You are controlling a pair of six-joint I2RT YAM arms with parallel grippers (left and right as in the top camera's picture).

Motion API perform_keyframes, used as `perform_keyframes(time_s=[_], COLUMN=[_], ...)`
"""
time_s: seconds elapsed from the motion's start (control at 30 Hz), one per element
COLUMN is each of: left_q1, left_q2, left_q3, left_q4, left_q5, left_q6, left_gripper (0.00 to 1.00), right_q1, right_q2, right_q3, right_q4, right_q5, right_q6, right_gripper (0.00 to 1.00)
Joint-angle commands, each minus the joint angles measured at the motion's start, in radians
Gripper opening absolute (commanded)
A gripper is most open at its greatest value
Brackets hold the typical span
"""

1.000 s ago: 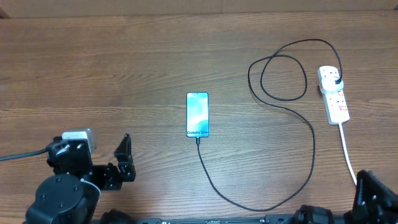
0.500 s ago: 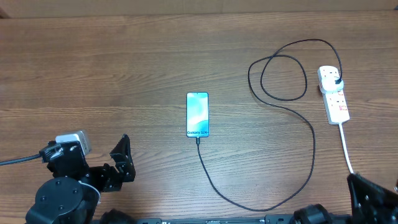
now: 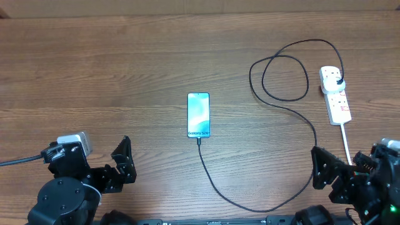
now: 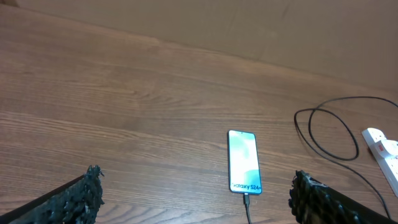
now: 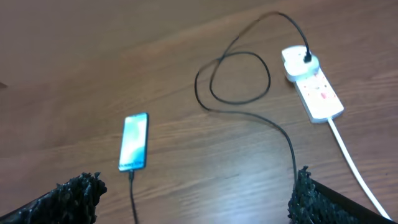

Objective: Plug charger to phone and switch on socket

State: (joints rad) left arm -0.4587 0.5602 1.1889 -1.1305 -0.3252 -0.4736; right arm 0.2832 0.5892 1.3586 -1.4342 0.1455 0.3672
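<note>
**A:** How do the arms sit at the table (image 3: 112, 56)?

**B:** Both are high above its near edge. In the overhead view the left arm (image 3: 62, 194) is at about 7 o'clock and the right arm (image 3: 375, 181) at about 5 o'clock. Each points its gripper up toward 12.

**A:** And the fingers?

**B:** The left gripper (image 4: 196, 179) has its fingers (image 4: 81, 196) spread wide, holding and touching nothing. The right gripper (image 5: 198, 179) is the same: its fingers (image 5: 74, 193) are far apart, with bare wood between them.

**A:** Where is the charger (image 3: 314, 136)?

**B:** It lies on the table. Its plug (image 3: 339, 82) sits in the socket (image 3: 336, 100), and from there it curls into a loop at about 1 o'clock. It then sweeps down past 5 and back up to the phone (image 3: 199, 115).

**A:** The socket itself?

**B:** It is at about 3 o'clock, well apart from both grippers. Its long axis runs roughly 12 to 6, with the plug in the 12 end and the white cord (image 3: 347, 147) leaving the 6 end. The position of its switches cannot be made out.

**A:** And the phone?

**B:** It lies flat near the centre with the screen lit, its long axis 12 to 6 and the dark text at the 6 end. The connector tip (image 3: 199, 141) meets that same edge.
</note>
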Motion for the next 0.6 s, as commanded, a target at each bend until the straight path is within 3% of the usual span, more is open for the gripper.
perform_keyframes(time_s=[0.0,0.27,0.57], left_q1=[-0.006,-0.006,-0.006], left_q2=[-0.011,-0.011,-0.011], left_q3=[-0.003,-0.003,-0.003], left_q4=[0.000,0.000,0.000], left_q5=[0.004,0.004,0.004], left_q6=[-0.024,-0.024,-0.024], left_gripper=[1.00,1.00,1.00], right_q1=[0.006,0.006,-0.048], right_q2=[0.001,0.001,-0.014], right_q3=[-0.010,-0.011,-0.161], right_q4=[-0.004,-0.010,0.183], right_q5=[-0.011,-0.008,0.026], right_q6=[0.006,0.000,-0.012], right_gripper=[1.00,1.00,1.00])
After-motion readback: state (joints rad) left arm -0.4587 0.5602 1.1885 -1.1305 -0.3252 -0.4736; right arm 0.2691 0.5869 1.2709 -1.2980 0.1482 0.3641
